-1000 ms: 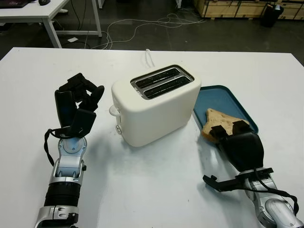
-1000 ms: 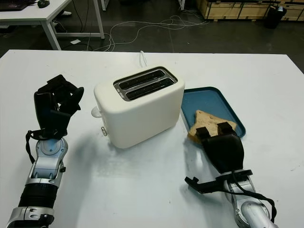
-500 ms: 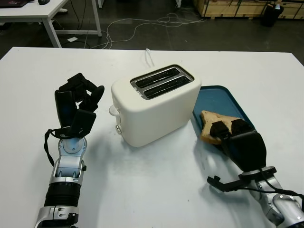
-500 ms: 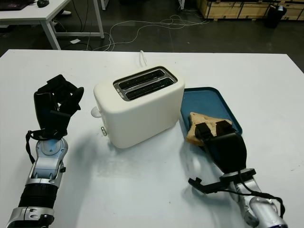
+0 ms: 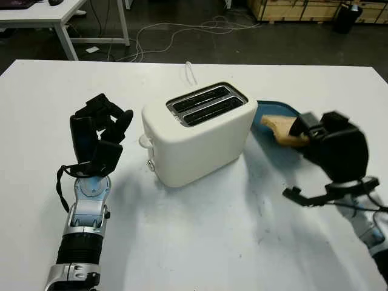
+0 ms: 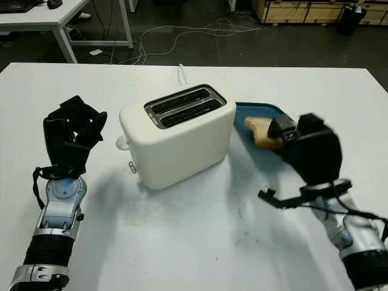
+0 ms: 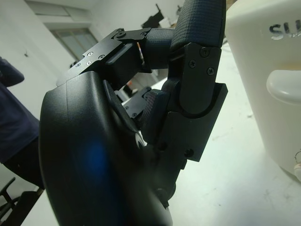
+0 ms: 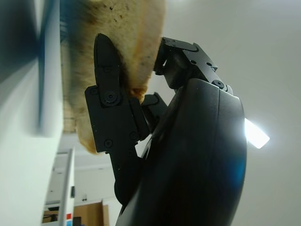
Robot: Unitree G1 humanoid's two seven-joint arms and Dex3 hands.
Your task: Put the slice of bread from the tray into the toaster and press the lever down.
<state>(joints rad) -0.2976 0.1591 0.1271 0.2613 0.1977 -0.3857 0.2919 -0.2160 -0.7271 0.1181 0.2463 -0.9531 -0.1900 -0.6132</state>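
Lifted off the tray (image 5: 267, 109), the bread slice (image 6: 259, 131) is now riding in the right hand (image 6: 303, 142) (fingers clamping it) right of the toaster (image 5: 197, 133); left hand (image 5: 97, 136) is idling curled, empty.

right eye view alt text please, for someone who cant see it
The robot's right hand holds a slice of bread above a blue tray, right of a white two-slot toaster on a white table. The left hand, fingers curled, is raised left of the toaster.

Toaster (image 7: 263, 61) shows partial lettering, perhaps "SU".
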